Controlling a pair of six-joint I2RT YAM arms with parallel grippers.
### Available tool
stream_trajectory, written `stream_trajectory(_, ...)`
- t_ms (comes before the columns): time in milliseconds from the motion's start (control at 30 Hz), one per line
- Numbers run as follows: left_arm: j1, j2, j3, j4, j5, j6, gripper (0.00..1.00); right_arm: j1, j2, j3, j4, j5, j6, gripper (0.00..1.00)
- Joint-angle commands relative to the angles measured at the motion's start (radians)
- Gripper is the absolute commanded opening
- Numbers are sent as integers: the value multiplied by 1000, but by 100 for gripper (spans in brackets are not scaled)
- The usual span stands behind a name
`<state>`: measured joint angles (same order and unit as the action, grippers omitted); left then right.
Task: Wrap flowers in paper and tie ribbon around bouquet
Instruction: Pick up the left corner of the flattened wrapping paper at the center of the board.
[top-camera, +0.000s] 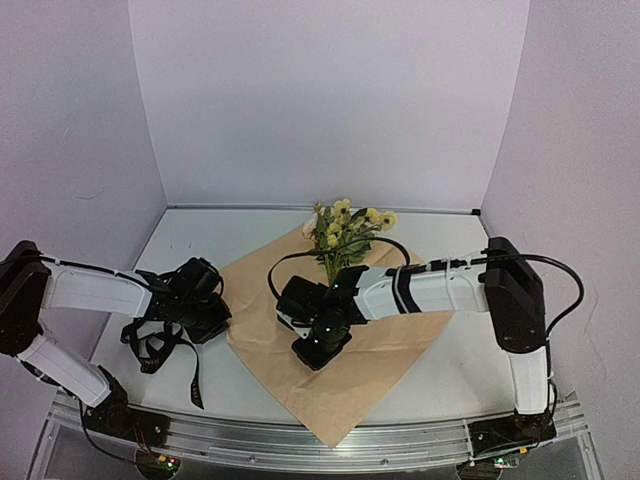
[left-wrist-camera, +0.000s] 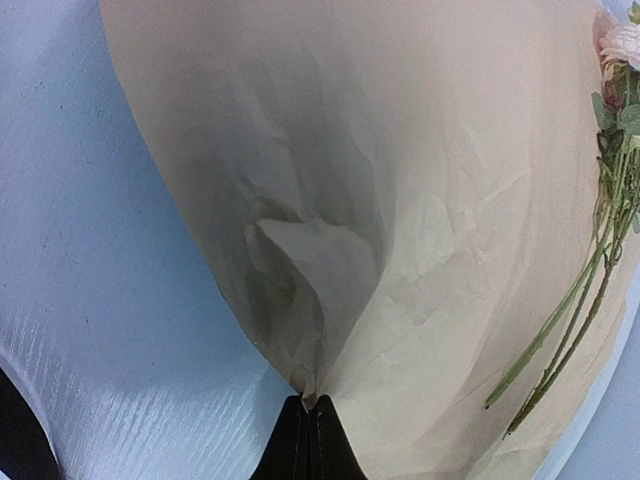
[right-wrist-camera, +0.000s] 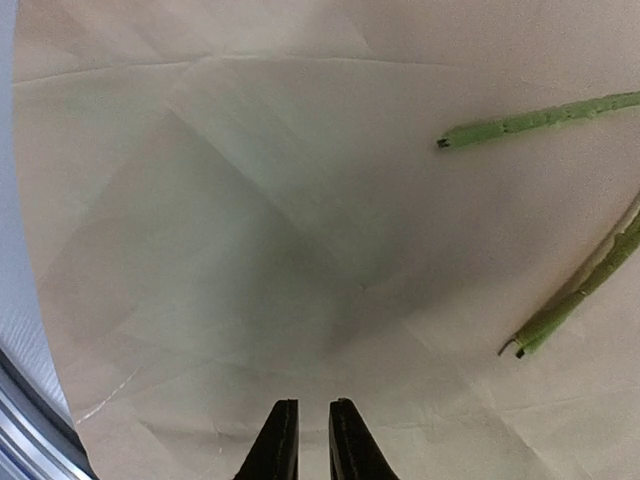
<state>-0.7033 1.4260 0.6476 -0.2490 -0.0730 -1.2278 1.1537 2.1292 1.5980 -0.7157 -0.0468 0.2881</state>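
Observation:
The paper (top-camera: 340, 390) lies as a tan diamond in the middle of the table, one corner at the front edge. The flowers (top-camera: 345, 230), yellow blooms on green stems, rest on its far corner. My left gripper (top-camera: 210, 318) is shut on the paper's left corner (left-wrist-camera: 312, 385), which puckers up into folds. Green stems (left-wrist-camera: 580, 310) run along the right of that view. My right gripper (top-camera: 312, 355) points down at the paper's middle (right-wrist-camera: 250, 200), its fingers (right-wrist-camera: 313, 403) a narrow gap apart with nothing between them. Stem ends (right-wrist-camera: 540, 120) lie to its right. The black ribbon (top-camera: 160, 345) lies tangled under the left arm.
A thin black loop (top-camera: 280, 268) curves round the flowers' stems; I cannot tell whether it is ribbon or cable. White walls close the back and sides. An aluminium rail (top-camera: 300, 440) runs along the near edge. Bare white table (top-camera: 450, 370) lies right of the paper.

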Motion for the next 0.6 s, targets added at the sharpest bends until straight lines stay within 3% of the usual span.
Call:
stream_trajectory(0, 5, -52, 14, -28, 2, 20, 0, -26, 56, 59, 15, -10, 76, 15)
stream_trajectory(333, 18, -116, 23, -65, 6, 21, 0, -44, 48, 57, -5, -58, 85, 20)
stream_trajectory(567, 102, -113, 25, -49, 173, 30, 0, -44, -203, -110, -6, -106, -76, 44)
